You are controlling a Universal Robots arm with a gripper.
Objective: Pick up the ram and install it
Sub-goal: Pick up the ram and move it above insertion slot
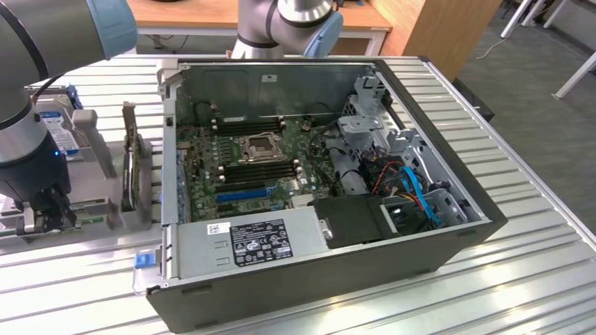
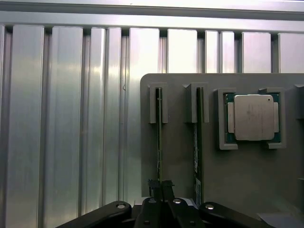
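The gripper (image 2: 160,185) pinches the ram (image 2: 159,133), which stands on edge in a slot of the gray holder (image 2: 237,175). A second stick (image 2: 198,142) stands just beside it, with a processor (image 2: 254,117) beyond that. The open computer case (image 1: 326,286) sits toward the exterior view's right.

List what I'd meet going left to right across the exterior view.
The claw, shut on the ram → upright circuit board → CPU socket → blue cables.
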